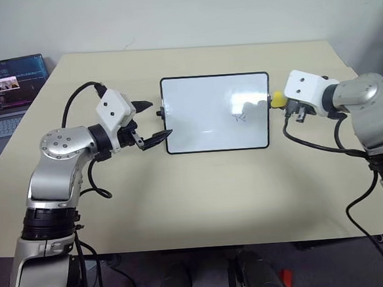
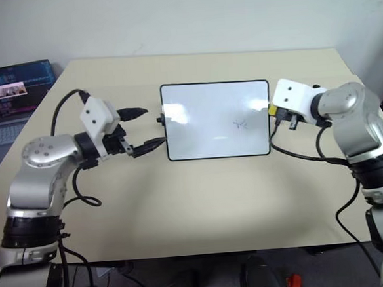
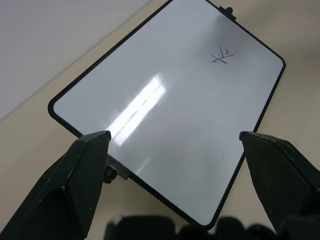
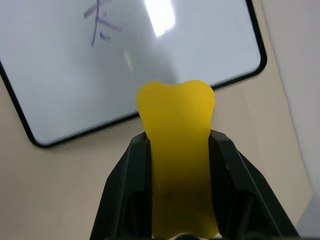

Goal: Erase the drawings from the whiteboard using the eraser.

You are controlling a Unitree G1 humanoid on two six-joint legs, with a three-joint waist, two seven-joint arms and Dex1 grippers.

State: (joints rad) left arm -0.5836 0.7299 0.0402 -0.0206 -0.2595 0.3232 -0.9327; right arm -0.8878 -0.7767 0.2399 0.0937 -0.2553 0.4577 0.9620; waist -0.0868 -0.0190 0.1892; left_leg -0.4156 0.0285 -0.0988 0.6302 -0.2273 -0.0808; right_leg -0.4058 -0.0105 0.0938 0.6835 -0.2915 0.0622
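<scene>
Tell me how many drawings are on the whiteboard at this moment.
1. One small dark drawing is on the right half of the whiteboard, near the right gripper that holds the yellow eraser. Glare on the board may hide fainter marks.

You can't make out what the small mark (image 1: 240, 118) on the whiteboard (image 1: 201, 97) depicts, the laptop (image 1: 4, 97) is cut off at the picture's left edge, and most of the eraser (image 1: 278, 99) hides behind the right wrist housing.
</scene>
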